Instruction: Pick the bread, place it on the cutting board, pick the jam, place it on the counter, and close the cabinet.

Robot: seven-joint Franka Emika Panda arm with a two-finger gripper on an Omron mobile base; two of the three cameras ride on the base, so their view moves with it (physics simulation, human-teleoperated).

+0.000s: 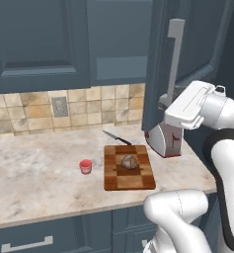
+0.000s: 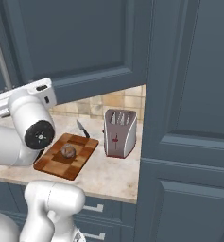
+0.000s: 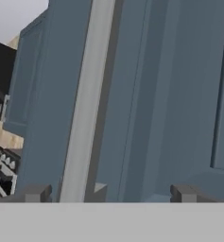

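Facing door: hand [image 3: 108,194] spread open at cabinet [image 3: 146,94] handle [image 3: 87,108]
Bread [image 1: 129,161]: on cutting board [image 1: 138,180]
Jam [image 1: 86,166]: on desk [image 1: 34,173]

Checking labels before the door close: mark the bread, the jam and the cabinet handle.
bread [image 1: 129,161]: left base view, middle of the loaf on the board.
jam [image 1: 85,166]: left base view, side of the red jar.
cabinet handle [image 1: 174,54]: left base view, mid-length of the silver bar.
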